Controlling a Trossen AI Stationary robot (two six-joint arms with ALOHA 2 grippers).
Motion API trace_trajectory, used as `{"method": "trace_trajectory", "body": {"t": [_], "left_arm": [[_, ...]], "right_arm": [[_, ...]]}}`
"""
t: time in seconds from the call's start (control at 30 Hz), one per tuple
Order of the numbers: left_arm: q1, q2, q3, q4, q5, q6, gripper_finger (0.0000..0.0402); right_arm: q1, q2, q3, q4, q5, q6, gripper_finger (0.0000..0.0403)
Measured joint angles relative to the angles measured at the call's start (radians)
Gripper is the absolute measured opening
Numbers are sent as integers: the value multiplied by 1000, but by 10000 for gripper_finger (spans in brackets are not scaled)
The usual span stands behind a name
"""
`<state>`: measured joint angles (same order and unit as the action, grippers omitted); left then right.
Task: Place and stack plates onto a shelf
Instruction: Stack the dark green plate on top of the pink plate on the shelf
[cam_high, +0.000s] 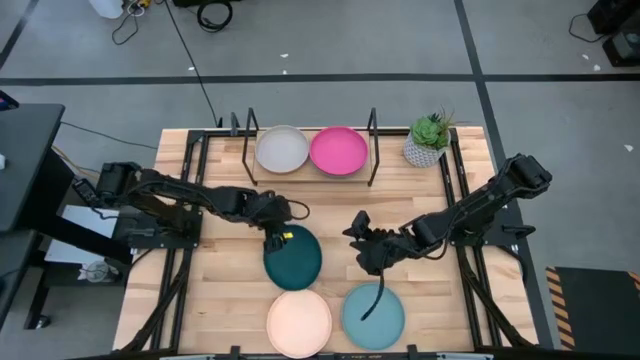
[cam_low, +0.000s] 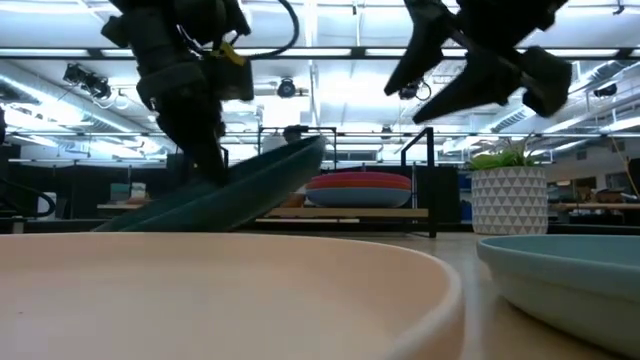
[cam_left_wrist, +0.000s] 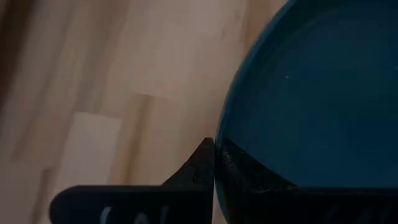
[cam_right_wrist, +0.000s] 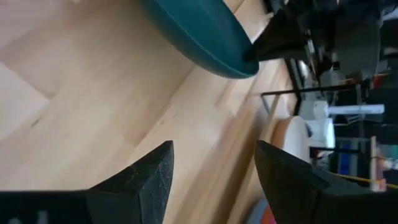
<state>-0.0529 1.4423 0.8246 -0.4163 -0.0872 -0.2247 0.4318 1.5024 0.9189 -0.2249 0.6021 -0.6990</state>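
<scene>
High view: left gripper (cam_high: 272, 238) on dark teal plate (cam_high: 293, 258)

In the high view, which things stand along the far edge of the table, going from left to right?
Round matte grey plate → round matte pink plate, both on the black-looped wooden shelf → potted green plant in a white pot.

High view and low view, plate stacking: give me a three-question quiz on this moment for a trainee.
1. True or false: the dark teal plate lies flat on the table.
2. Which plates sit on the shelf? A) cream and light blue B) grey and pink C) orange and blue
3. Fill in: the right pincer is ____.

Key:
1. False. The left pincer grips its rim, and the low view shows it tilted, one edge raised.
2. B. The grey plate and pink plate sit side by side.
3. Open, above the table, holding nothing.
</scene>
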Motion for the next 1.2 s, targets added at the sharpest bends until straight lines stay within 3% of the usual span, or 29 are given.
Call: {"method": "trace_trajectory", "body": {"t": [0.23,0.4,0.6,0.83,1.03,1.2], "left_arm": [[75,-81,0,-50,3,-4,16],[170,-109,0,-48,51,-47,16],[242,-108,71,-34,90,-50,16],[305,-107,171,-151,92,-1,16],[363,-107,172,-181,91,0,16],[391,-107,172,-176,94,-5,16]], "right_arm": [[-11,0,24,15,21,-113,227],[-7,0,30,8,161,-207,262],[1,-3,94,-57,217,-237,276],[-13,-56,122,-182,214,-218,263],[-17,-103,123,-272,145,-70,264],[-21,-108,122,-309,151,-60,283]]}}
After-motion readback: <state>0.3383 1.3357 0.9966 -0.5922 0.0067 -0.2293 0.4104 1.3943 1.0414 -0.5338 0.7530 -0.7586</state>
